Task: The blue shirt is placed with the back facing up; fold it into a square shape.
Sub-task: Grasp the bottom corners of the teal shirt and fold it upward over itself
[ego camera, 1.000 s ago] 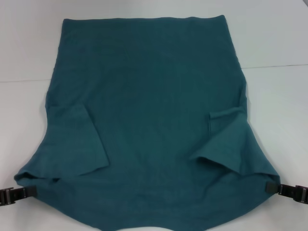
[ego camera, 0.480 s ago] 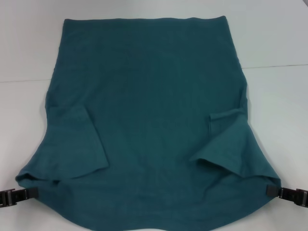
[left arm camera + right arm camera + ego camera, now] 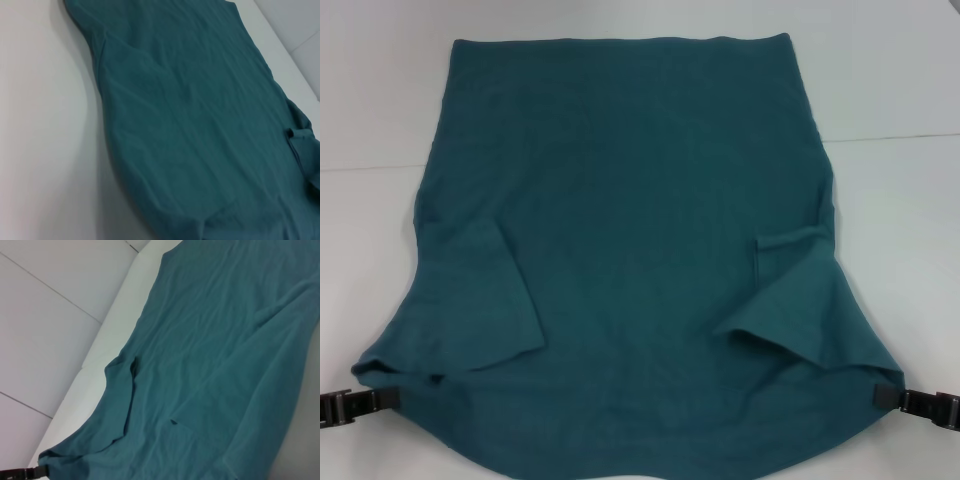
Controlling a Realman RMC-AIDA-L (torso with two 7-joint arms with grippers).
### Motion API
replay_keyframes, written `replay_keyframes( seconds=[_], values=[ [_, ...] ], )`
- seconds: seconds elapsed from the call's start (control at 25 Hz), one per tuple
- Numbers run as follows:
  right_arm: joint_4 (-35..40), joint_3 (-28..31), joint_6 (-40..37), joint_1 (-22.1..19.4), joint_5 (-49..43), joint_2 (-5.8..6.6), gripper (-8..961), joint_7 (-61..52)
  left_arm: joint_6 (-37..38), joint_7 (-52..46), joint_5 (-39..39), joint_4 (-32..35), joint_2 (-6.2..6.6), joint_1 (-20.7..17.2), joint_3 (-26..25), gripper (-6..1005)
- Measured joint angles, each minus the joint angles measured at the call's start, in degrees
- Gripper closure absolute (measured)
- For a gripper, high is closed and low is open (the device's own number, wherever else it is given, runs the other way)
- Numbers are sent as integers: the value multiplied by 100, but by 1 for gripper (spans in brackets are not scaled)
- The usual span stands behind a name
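Observation:
The blue shirt (image 3: 630, 200) lies plain side up on the white table (image 3: 380, 90), with both short sleeves folded inward over the body. Its near edge is drawn wide between my two grippers. At the near left corner my left gripper (image 3: 388, 398) is shut on the cloth, and at the near right corner my right gripper (image 3: 885, 396) is shut on it too. The left wrist view shows the blue shirt (image 3: 200, 115) only, with none of that arm's fingers. In the right wrist view the blue shirt (image 3: 215, 355) runs away to the left gripper (image 3: 25, 472) at the far corner.
A thin seam (image 3: 890, 137) crosses the table behind the shirt. Bare white tabletop lies on both sides of the shirt and beyond its far hem (image 3: 620, 40).
Both grippers have hardly moved in the head view. The shirt's near edge has hardly moved either, and part of it still runs off the frame's bottom.

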State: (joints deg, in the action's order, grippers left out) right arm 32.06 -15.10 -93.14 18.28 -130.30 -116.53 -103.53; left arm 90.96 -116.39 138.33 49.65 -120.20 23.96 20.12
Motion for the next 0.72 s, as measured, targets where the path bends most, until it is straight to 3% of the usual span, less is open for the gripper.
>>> replay_keyframes(
  seconds=[0.72],
  values=[
    [48,-7,-389,-336,-77,41,917,356,434,170,-14,71,-60,-323,-113,996]
  ],
)
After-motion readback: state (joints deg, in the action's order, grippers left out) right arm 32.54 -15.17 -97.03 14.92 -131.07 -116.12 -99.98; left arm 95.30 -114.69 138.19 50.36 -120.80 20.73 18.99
